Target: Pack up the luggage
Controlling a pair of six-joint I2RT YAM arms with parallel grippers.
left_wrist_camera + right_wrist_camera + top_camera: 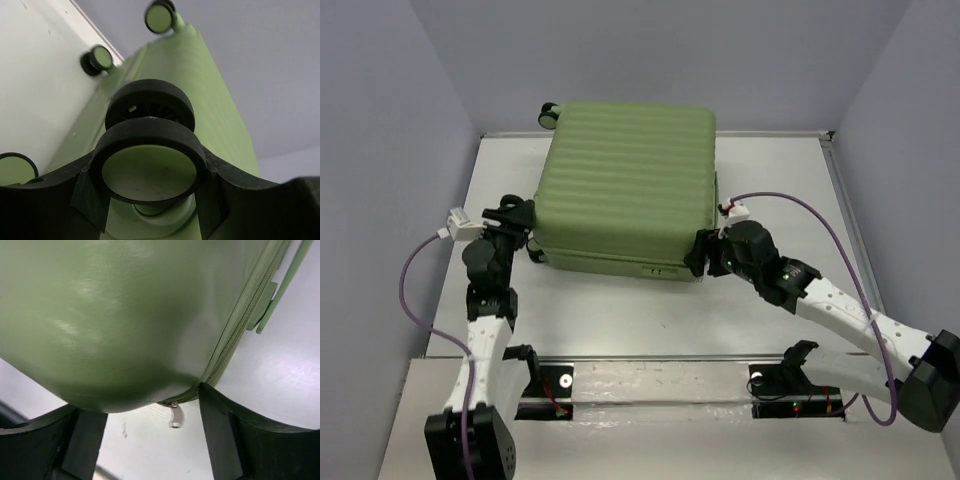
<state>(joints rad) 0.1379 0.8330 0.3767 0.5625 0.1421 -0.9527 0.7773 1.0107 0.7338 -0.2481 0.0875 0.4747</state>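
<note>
The luggage (625,180) is a light-green ribbed suitcase lying flat and closed on the white table. My left gripper (520,222) is at its near-left corner. In the left wrist view the fingers (87,200) stand wide apart with a black, green-hubbed wheel (149,170) between them, its rim against both. My right gripper (705,255) is open at the near-right corner. In the right wrist view the shell's corner (125,315) fills the gap (152,425), and a silver zipper pull (175,416) hangs from the zip between the fingers, touched by neither.
Other wheels show in the left wrist view (159,16) (100,58) (15,170), and one at the far-left corner (549,113). Grey walls enclose the table on three sides. A metal rail (670,385) with the arm mounts runs along the near edge.
</note>
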